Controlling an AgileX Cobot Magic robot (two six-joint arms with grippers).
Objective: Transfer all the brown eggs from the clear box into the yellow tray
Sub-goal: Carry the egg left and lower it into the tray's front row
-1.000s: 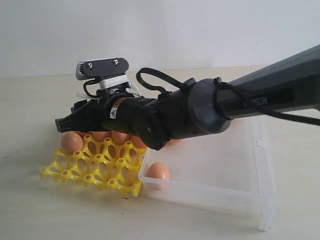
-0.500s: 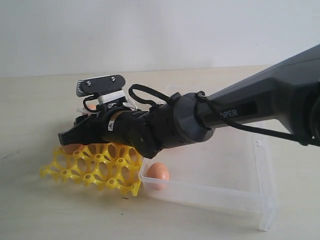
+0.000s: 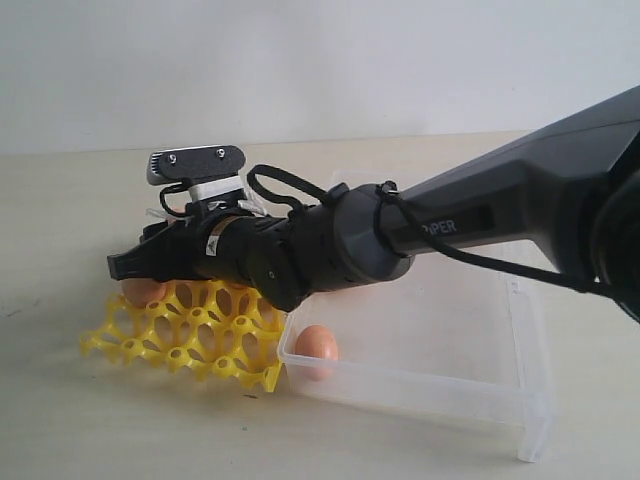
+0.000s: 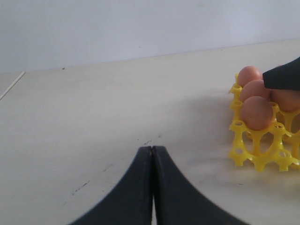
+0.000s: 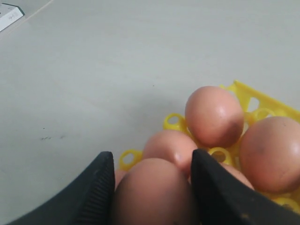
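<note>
Now the right claw (image 5: 152, 159) grips a brown egg (image 5: 152, 197) over the yellow tray (image 5: 262, 99); lower it gently, then let go.

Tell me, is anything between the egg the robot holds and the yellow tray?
Nothing visible is. The held egg, gripped by the right end effector, hangs close over the yellow tray, next to seated eggs.

Matte black arm (image 3: 520, 205), looped cable (image 3: 264, 168), white lettering, silver two-screw camera mount (image 3: 196, 163), ridged right claw (image 5: 152, 166)
</note>
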